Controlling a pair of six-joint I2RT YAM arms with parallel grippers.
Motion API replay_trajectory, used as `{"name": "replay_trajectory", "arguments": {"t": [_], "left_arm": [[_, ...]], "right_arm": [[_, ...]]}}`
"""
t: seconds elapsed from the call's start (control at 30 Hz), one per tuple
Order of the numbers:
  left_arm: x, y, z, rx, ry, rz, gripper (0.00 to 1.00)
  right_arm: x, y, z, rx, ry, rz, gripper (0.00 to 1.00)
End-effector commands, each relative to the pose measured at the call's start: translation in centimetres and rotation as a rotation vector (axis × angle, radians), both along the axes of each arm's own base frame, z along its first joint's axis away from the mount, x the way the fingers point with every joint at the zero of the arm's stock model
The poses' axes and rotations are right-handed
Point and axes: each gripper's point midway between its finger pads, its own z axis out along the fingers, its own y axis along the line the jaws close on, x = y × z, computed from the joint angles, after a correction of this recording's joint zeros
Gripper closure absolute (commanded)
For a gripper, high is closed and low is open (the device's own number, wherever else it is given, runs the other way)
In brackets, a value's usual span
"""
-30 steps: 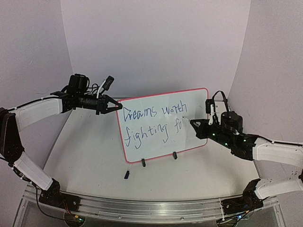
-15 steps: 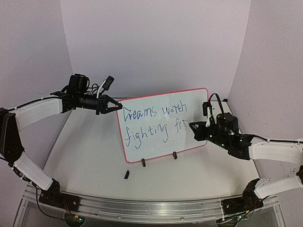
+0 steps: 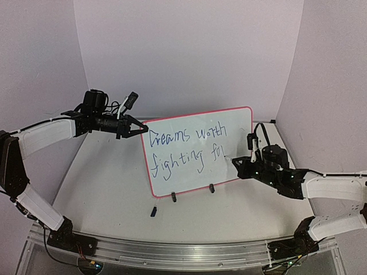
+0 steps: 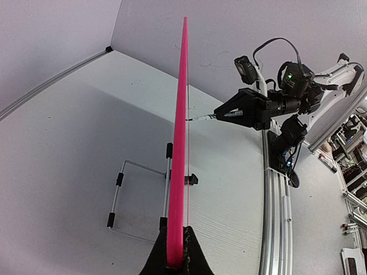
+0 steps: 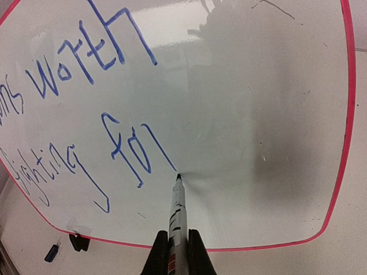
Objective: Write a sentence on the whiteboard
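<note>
Pink-rimmed and white-faced, the whiteboard [image 3: 198,150] stands on edge on the table [image 3: 109,189], held up by two black clip feet [image 3: 174,196]. Its long axis runs left to right, and its written face is turned toward the arms.

The left tool [image 4: 175,259] is pinched shut on the whiteboard's left rim. In the left wrist view the pink edge runs straight out from between its fingers. The right tool [image 5: 175,252] is clamped on a marker [image 5: 176,209] in front of the whiteboard's lower right part, so the right arm is the nearer one to the bare area.

The marker's long axis points away from the right tool and into the face, close to square with it. Its tip touches the whiteboard at the low end of a slanted stroke. That stroke closes the blue writing [image 5: 129,152], which reads "Dreams worth" above "fighting fo" plus this unfinished letter.

Bare whiteboard lies to the right of the tip, as far as the right rim. Finishing the letter likely means keeping the tip pressed on and sliding it up, then rightward along the whiteboard's long axis. The left tool's grip should steady the whiteboard against that push.
</note>
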Motion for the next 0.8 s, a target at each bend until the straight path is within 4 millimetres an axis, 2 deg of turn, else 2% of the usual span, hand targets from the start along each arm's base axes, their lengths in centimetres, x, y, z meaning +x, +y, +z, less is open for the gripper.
{"name": "replay_trajectory", "arguments": {"t": [0.0, 0.23, 0.37, 0.77], "left_arm": [[-1.0, -0.3, -4.7, 0.114, 0.060, -0.028, 1.00], [-1.0, -0.3, -4.6, 0.115, 0.059, -0.027, 1.00], [-1.1, -0.3, -4.5, 0.113, 0.055, -0.027, 1.00], [-1.0, -0.3, -4.5, 0.114, 0.054, -0.026, 1.00]], "right_arm": [[0.3, -0.2, 1.3, 0.027, -0.025, -0.018, 1.00], [1.1, 0.8, 4.1, 0.038, -0.084, 0.006, 1.00], [1.5, 1.1, 5.0, 0.039, -0.104, 0.011, 1.00], [1.7, 1.4, 4.8, 0.033, -0.099, 0.014, 1.00]]}}
